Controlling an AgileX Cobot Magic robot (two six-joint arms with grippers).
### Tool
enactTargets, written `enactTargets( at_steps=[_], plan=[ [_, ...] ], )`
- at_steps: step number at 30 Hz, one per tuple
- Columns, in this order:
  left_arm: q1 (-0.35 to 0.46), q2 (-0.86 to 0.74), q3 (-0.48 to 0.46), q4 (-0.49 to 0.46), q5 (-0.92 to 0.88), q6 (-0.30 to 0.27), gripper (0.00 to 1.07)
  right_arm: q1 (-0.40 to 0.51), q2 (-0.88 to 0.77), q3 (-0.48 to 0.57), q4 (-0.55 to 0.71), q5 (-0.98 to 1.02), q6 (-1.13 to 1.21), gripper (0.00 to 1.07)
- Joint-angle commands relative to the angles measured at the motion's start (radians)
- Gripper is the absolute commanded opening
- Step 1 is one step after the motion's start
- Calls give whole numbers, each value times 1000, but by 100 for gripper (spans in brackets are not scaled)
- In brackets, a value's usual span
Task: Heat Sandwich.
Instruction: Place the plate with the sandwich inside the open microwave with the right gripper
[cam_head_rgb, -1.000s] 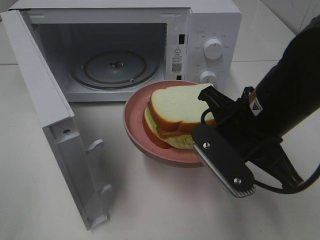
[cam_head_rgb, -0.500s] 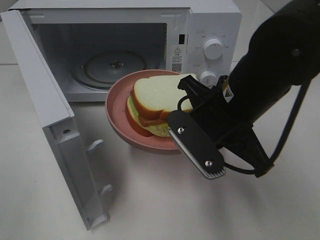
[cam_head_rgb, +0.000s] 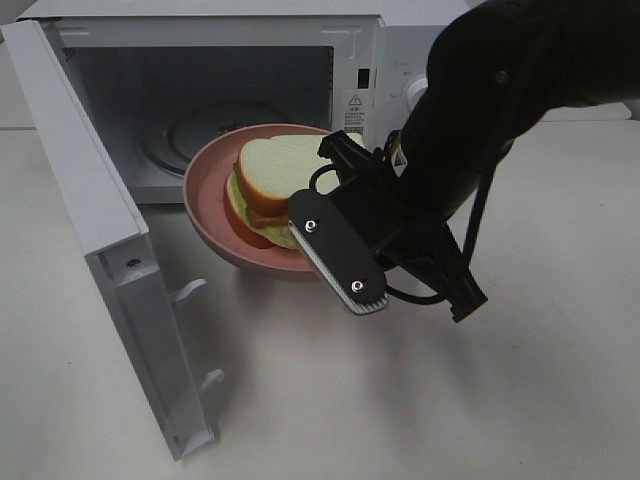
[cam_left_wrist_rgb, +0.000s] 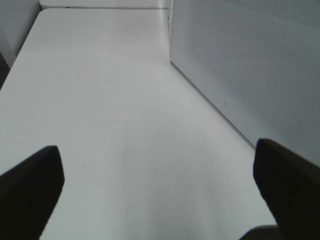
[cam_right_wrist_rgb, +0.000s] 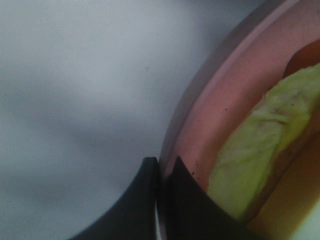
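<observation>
We see the right gripper (cam_right_wrist_rgb: 160, 172) pinched shut on the rim of the pink plate (cam_head_rgb: 205, 195) (its two black fingers squeeze the edge). The sandwich (cam_head_rgb: 275, 178) sits on that plate, right in front of the open microwave (cam_head_rgb: 350, 30), whose door (cam_head_rgb: 80, 200) swings out to the left. The left gripper (cam_left_wrist_rgb: 160, 187) is spread wide over the white table (cam_left_wrist_rgb: 125, 100) and holds nothing.

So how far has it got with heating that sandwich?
Done: the white microwave's door stands open. In hand: the right hand pinches the rim of the round pink plate carrying the stacked white-bread sandwich, held at the opening. Left: set it on the glass turntable, shut the door, start heating.
</observation>
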Motion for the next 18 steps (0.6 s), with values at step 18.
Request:
enactTargets(
  at_steps=[18],
  plan=[
    [2, -22, 2, -6, -13, -1, 98, 3, 200, -286, 1, 106, 2, 0]
  ],
)
